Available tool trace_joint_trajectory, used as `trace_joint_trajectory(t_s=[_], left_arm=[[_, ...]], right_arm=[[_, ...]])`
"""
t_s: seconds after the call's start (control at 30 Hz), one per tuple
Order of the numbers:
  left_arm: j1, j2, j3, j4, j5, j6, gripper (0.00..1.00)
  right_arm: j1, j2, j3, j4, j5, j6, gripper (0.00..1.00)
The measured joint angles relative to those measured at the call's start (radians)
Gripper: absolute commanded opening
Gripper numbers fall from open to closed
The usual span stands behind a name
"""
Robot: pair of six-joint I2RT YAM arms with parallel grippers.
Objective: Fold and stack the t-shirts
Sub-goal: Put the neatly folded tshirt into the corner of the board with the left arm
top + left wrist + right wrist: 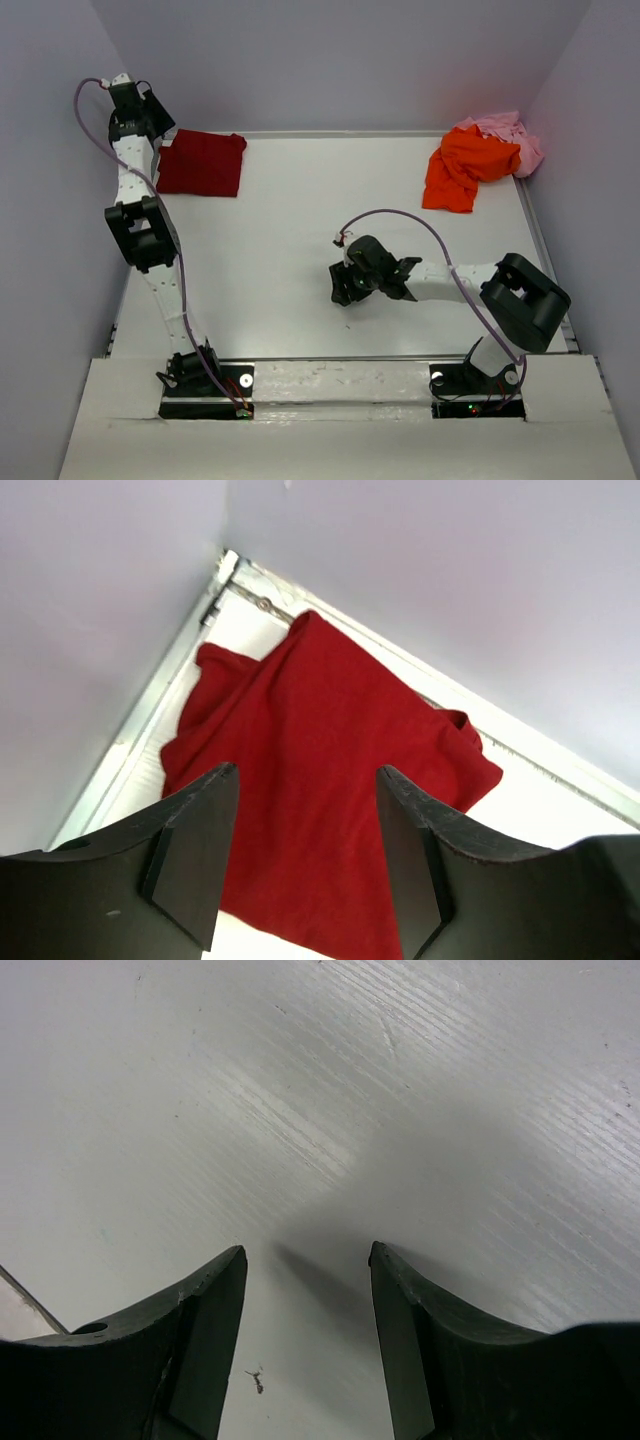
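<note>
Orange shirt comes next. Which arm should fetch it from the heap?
Right. The right gripper is open, empty and nearer the orange shirt; the left gripper sits over the dark red shirt in the far left corner.

Top camera looks down over the whole desk; 2 wrist cameras face it closer, left sharing the dark red t-shirt.
</note>
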Motion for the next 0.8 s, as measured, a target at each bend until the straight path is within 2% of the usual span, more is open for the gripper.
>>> trace_joint_trajectory(t_s=[0.2,0.37,0.43,0.63,0.7,0.8], left_arm=[[0.002,-0.089,-0.04,-0.011,-0.027,-0.002,0.66],[-0.05,-0.227,-0.198,0.003,-0.048,-0.007,0.66],[-0.111,-0.297,-0.295,0.028,-0.065,-0.006,0.66],[-0.427,-0.51,-0.593,0.136,-0.079,0.001,0.66],[-0.546,-0.609,-0.745,0.195,-0.099,0.008,0.66],[-0.651,-0.713,-0.901,0.22,-0.145,0.02,0.66]], right_arm=[[0.008,0.0,-0.001,0.0,-0.001,0.0,0.58],[0.008,-0.023,-0.019,-0.008,0.001,0.0,0.58],[0.008,-0.031,-0.025,-0.015,0.008,0.001,0.58],[0.008,-0.047,-0.027,-0.05,0.035,0.003,0.58],[0.008,-0.051,-0.023,-0.065,0.056,0.005,0.58],[0.008,-0.068,-0.018,-0.097,0.101,0.008,0.59]])
